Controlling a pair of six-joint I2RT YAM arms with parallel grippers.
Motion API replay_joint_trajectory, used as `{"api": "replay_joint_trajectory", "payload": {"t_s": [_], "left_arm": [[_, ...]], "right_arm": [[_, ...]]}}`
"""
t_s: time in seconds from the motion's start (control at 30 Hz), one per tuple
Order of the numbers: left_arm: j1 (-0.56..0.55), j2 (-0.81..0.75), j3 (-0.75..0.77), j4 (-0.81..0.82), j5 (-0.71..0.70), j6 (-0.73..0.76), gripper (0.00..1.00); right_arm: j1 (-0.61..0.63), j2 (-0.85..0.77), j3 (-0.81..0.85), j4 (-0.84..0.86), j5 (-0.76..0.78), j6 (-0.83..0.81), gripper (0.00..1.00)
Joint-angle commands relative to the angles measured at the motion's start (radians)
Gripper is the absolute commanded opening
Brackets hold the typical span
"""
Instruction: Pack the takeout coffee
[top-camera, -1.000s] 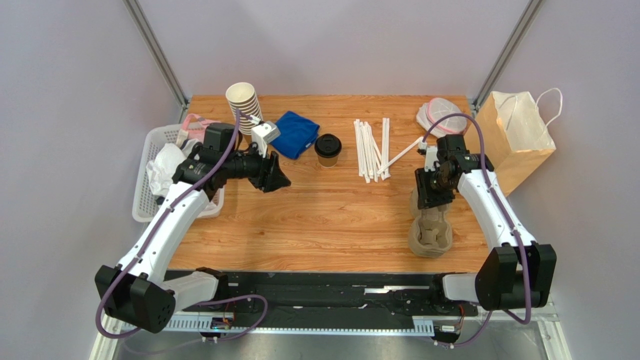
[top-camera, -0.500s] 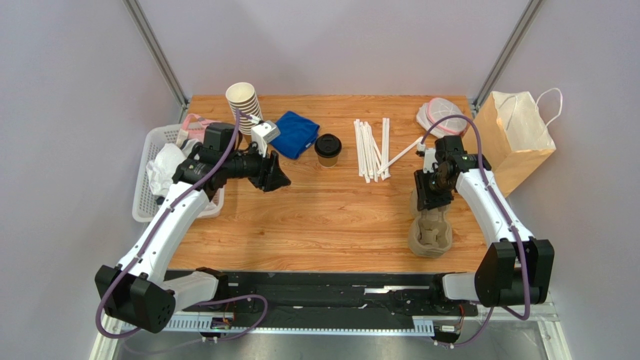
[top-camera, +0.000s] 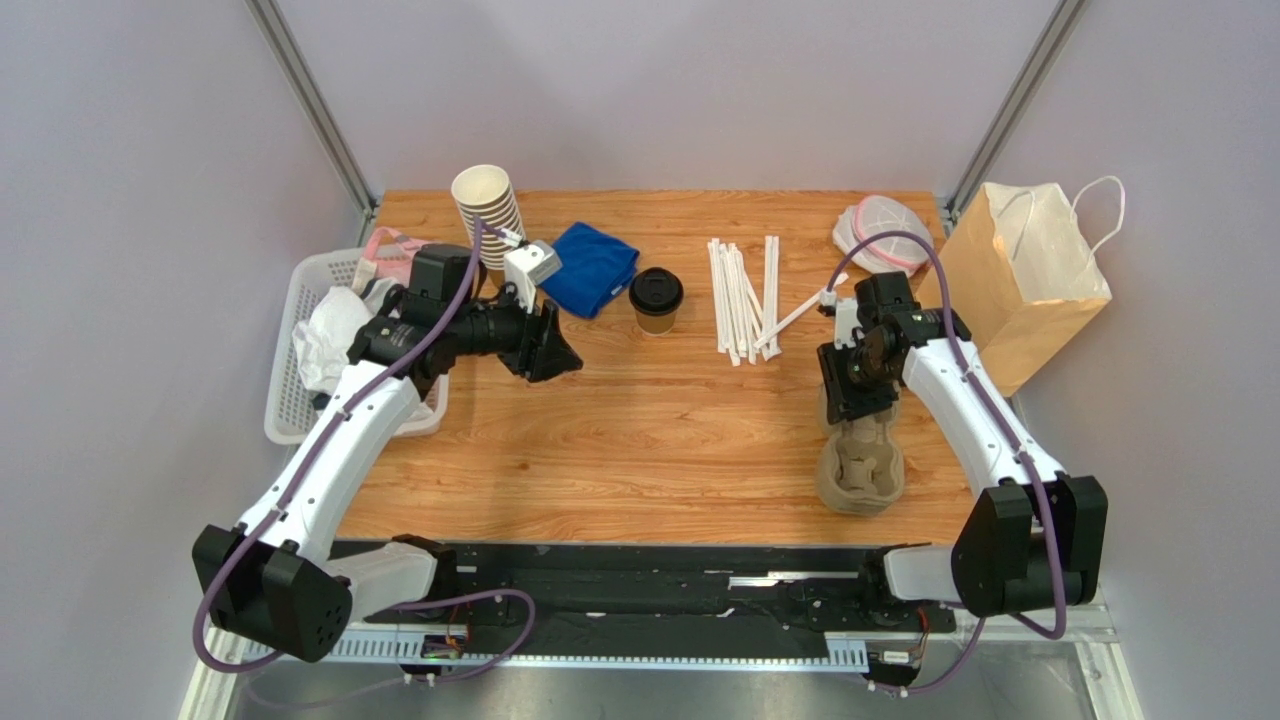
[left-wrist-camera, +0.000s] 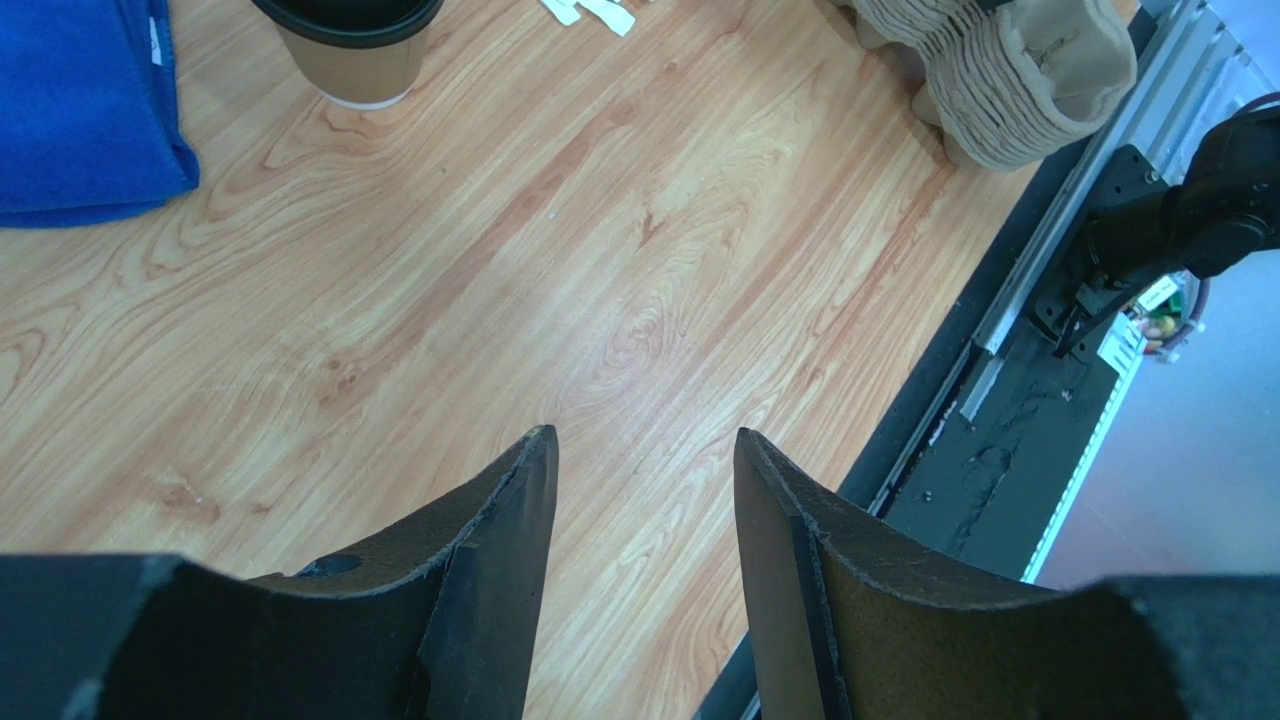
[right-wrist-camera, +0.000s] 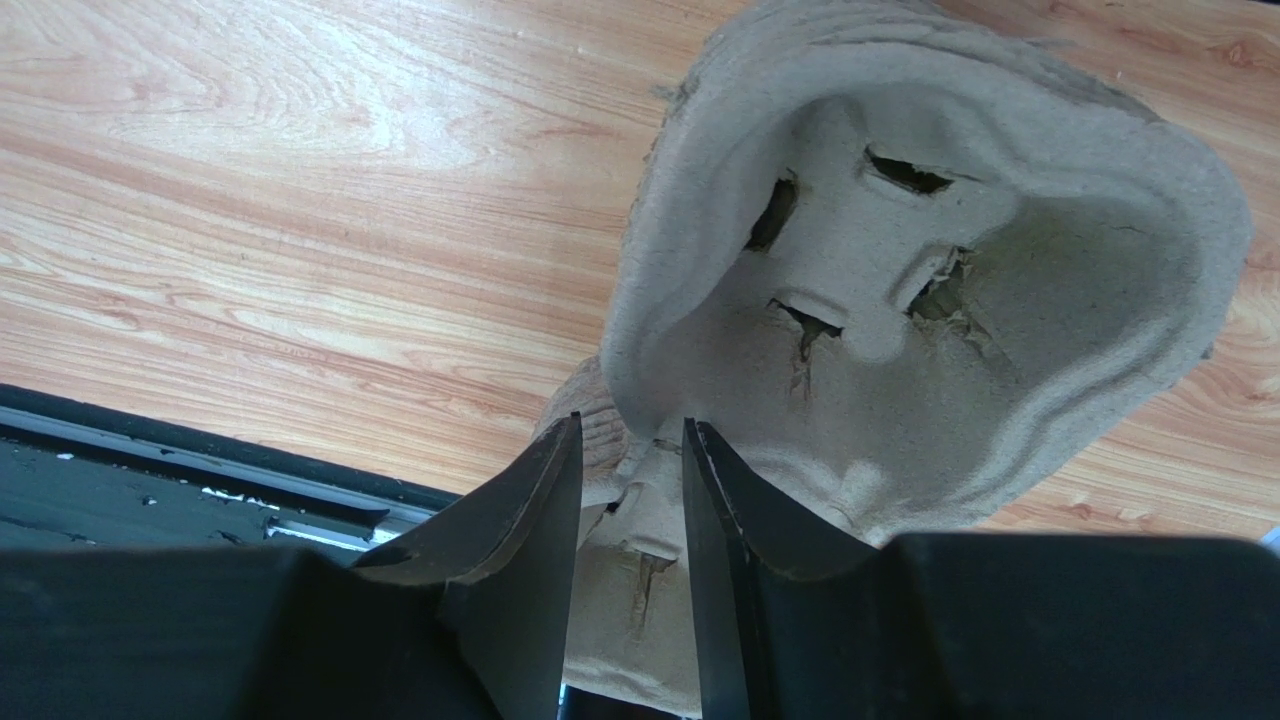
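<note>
Shifted slightly leftward over the table (top-camera: 661, 450), the right gripper (top-camera: 845, 402) hung part open and empty over the top pulp carrier (right-wrist-camera: 932, 300), while the left gripper (left-wrist-camera: 643, 438), open and empty, was the nearer to the upright takeout coffee (top-camera: 655, 297), standing to its right and a little farther back.

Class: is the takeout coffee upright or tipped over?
Upright: the takeout coffee stands on its base on the table, lidded end facing up.
</note>
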Motion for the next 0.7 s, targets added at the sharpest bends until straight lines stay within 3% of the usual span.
{"api": "replay_joint_trajectory", "payload": {"t_s": [0.0, 0.23, 0.4, 0.67], "left_arm": [[0.002, 0.004, -0.001, 0.037, 0.011, -0.008, 0.56], [0.002, 0.004, -0.003, 0.037, 0.011, -0.011, 0.56], [0.001, 0.002, -0.004, 0.039, 0.010, -0.010, 0.56], [0.002, 0.001, -0.001, 0.036, 0.010, -0.008, 0.56]], "right_arm": [[0.021, -0.020, 0.005, 0.025, 0.026, -0.004, 0.34], [0.025, -0.012, 0.002, 0.025, 0.042, -0.005, 0.30], [0.025, -0.005, 0.005, 0.018, 0.048, -0.010, 0.19], [0.025, 0.017, 0.006, 0.013, 0.052, -0.022, 0.21]]}}
